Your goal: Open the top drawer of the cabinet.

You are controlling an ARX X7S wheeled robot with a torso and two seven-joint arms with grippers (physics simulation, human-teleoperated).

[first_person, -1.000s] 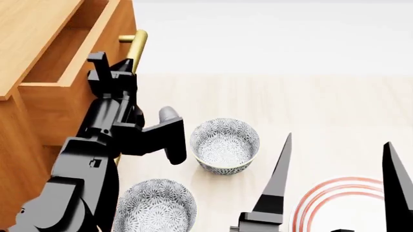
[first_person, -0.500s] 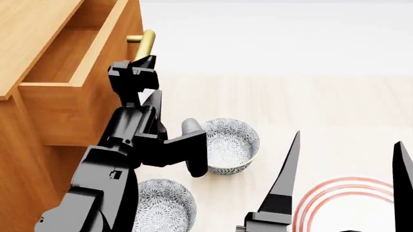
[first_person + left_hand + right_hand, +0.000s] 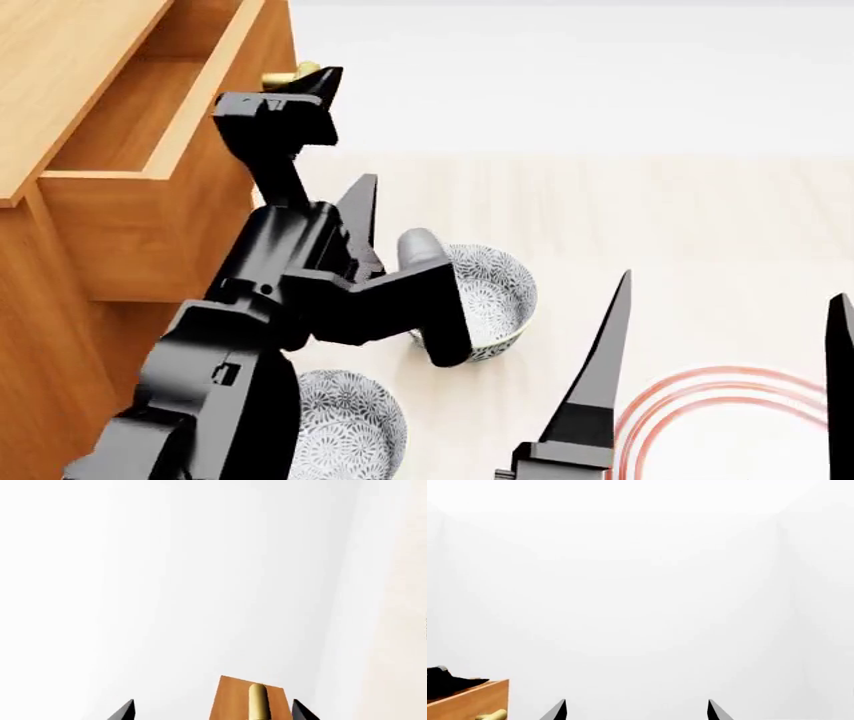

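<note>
Left gripper [image 3: 310, 100], upper left of the head view, spread open and empty beside the brass handle [image 3: 287, 77]. Its arm rises steeply. Top drawer [image 3: 160, 160] stands pulled out of the cabinet [image 3: 54, 330]. Right gripper [image 3: 727, 330] open, empty. Pale wood floor [image 3: 667, 210], white walls.

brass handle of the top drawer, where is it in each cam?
Head view: brass handle at upper left, mostly hidden behind the left gripper.
Left wrist view: bottom centre, framed by the open jaws.
Right wrist view: bottom left corner.
Shared landmark: the orange-brown top drawer front.
</note>
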